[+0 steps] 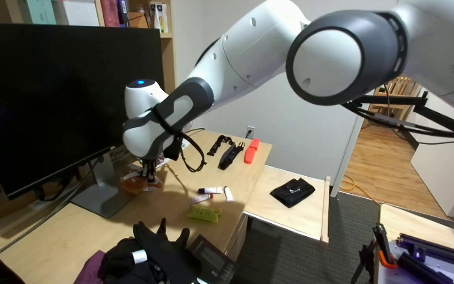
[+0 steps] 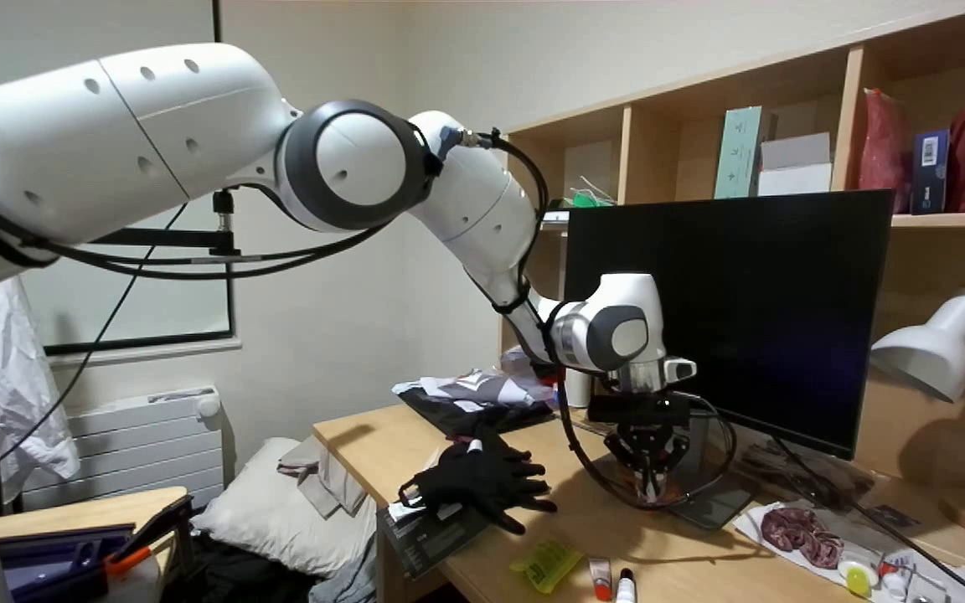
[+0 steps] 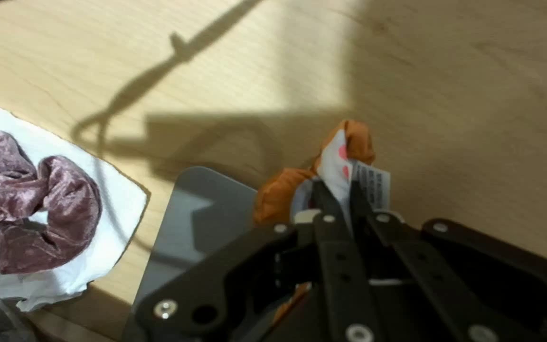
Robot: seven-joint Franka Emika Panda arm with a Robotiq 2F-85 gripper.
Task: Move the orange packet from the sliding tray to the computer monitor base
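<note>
The slim black metal fingers [image 3: 360,202] are clenched on the soft orange packet with a white, pink-dotted panel [image 3: 333,166], nipping it by that panel while orange folds bulge out beyond. Something this limp probably needs only a narrow pinch, and a flat strip is easier to catch than a rounded fold.

In the wrist view the packet appears to straddle the front edge of the flat, round-cornered grey metal monitor base [image 1: 103,199], part over the metal and part over the pale wood counter [image 1: 61,232]. Whether it touches the base or hangs just above, I cannot tell.

The white-and-grey robot arm [image 1: 258,51] points its end nearly straight down in front of the wide black computer monitor [image 1: 61,106], presumably because the monitor overhangs the base and only the front strip can be reached from above.

In an exterior view, the pale wooden sliding tray [image 1: 282,217] juts out past the counter's edge, likely so that its contents are within reach; a folded black fabric pouch [image 1: 293,192] lies on it, well apart from the packet. The carry looks nearly done. What remains, I judge, is loosening the fingers to leave the packet on the base.
</note>
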